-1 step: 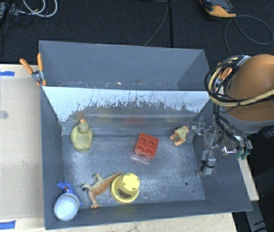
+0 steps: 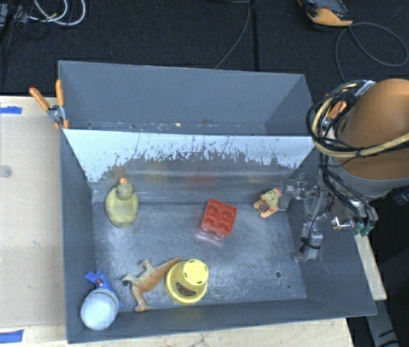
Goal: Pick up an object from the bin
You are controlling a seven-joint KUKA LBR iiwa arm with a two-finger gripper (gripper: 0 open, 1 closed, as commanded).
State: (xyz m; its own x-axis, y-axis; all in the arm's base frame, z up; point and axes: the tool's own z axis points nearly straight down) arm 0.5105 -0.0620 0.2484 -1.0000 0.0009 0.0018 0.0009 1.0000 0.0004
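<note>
The gripper (image 2: 307, 250), open or clenched I cannot tell, hangs at the right wall of the bin (image 2: 190, 107), just beside a small, lumpy tan-and-orange toy (image 2: 267, 203) near the back right.

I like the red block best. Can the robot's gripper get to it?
Probably yes. The red block lies alone mid-bin with nothing on it, and the bin floor between it and the gripper at the right looks bare.
</note>
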